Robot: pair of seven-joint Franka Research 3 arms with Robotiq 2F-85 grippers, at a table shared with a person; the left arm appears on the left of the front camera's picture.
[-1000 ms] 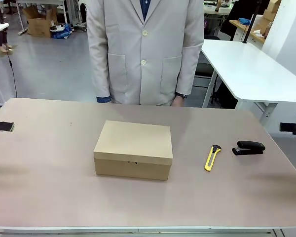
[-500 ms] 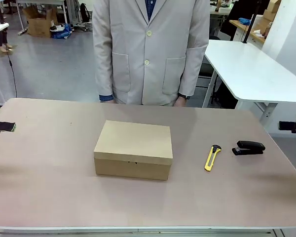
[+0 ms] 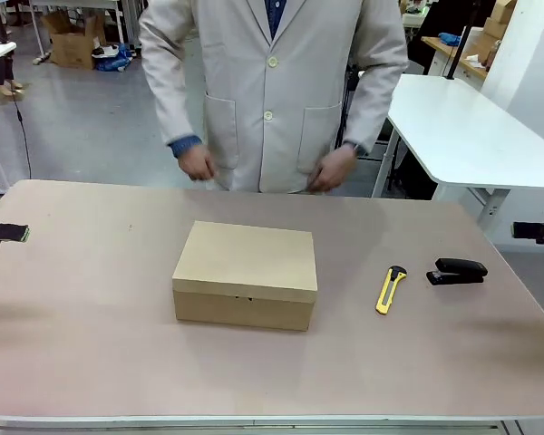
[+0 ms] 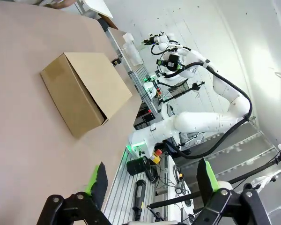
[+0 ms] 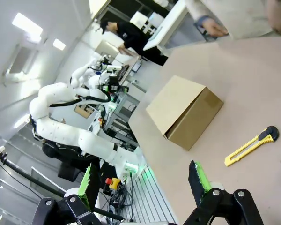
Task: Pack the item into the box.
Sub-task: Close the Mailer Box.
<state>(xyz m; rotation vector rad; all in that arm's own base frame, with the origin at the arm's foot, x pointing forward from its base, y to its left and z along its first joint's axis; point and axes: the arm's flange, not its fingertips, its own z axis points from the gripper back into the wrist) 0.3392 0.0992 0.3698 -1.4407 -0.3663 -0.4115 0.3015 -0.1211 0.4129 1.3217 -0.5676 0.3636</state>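
Brown cardboard box [image 3: 245, 275] sits mid-table, flap lid shut, flat and upright, plain unprinted sides.

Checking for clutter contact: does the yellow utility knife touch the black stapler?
Apart. The front view shows bare tabletop between the yellow utility knife and the black stapler.

The box [image 3: 245, 274] sits shut mid-table — knife [image 3: 390, 289] and stapler [image 3: 457, 271] well to its right.
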